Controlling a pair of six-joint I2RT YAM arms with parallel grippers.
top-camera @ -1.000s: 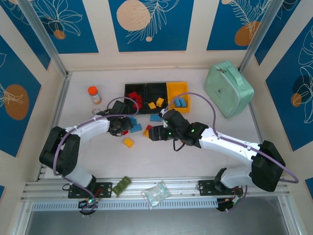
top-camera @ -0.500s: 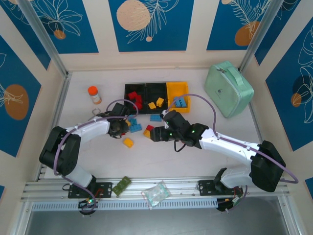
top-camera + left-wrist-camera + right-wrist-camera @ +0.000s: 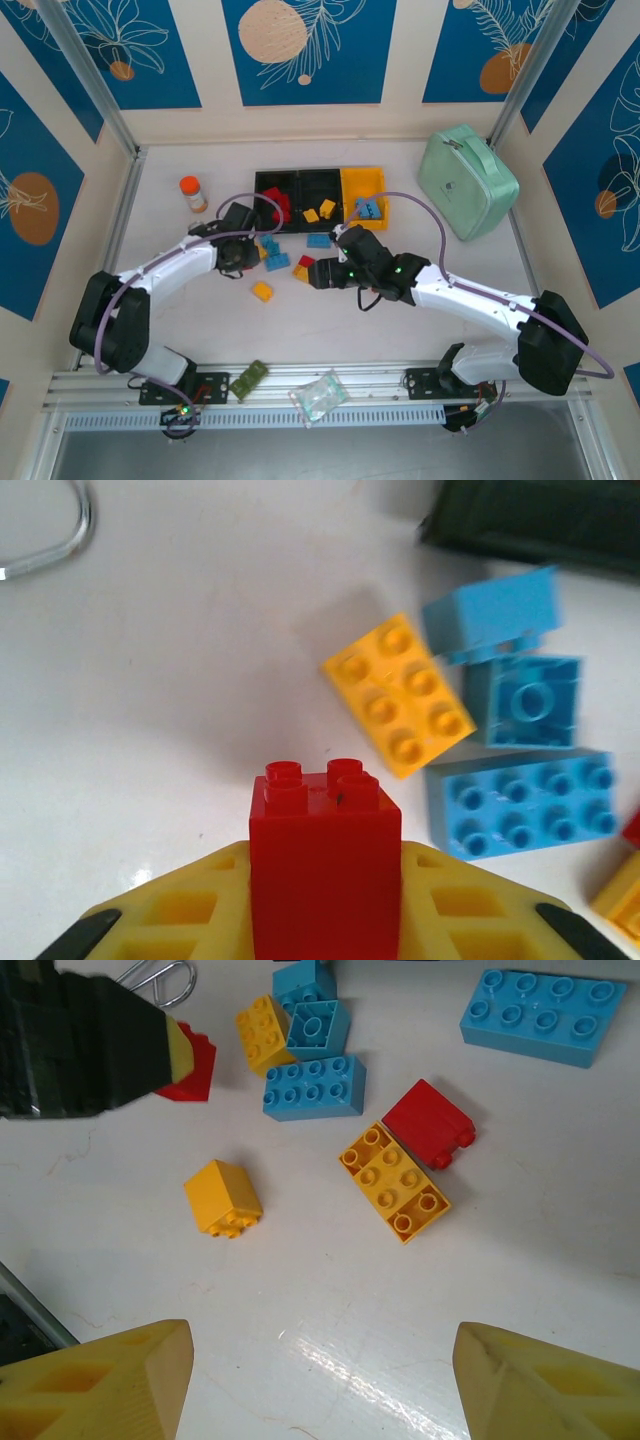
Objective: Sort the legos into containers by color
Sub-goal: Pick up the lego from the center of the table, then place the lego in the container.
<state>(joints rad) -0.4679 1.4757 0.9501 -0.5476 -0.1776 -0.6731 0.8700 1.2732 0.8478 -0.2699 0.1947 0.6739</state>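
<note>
On the left side of the counter (image 3: 180, 680), the left claw (image 3: 325, 920) was clamped on a red brick (image 3: 325, 865), which sat squarely between the two yellow pads with its studs pointing away from the wrist. The step in hand looked like the pick of a red piece. The next move would call for a lift clear of the loose legos, a carry to the left black bin (image 3: 262, 178), where other red bricks already lay, and a release over it. That bin stood near, beyond the claw and slightly to its right.

Ahead of the held brick lay a yellow brick (image 3: 400, 695) just beside a cluster of blue bricks (image 3: 520, 800), so a low swing could knock them. Further right, the middle black bin (image 3: 320, 177) held yellow-orange pieces and the yellow bin (image 3: 365, 173) held blue ones.

The right claw (image 3: 320, 1380) hovered over the counter with its fingers wide apart and nothing between them. Below it lay a small yellow block (image 3: 222, 1198), a long yellow brick (image 3: 393, 1183) and, just beside that, a red block (image 3: 430, 1123), all unsorted.
</note>
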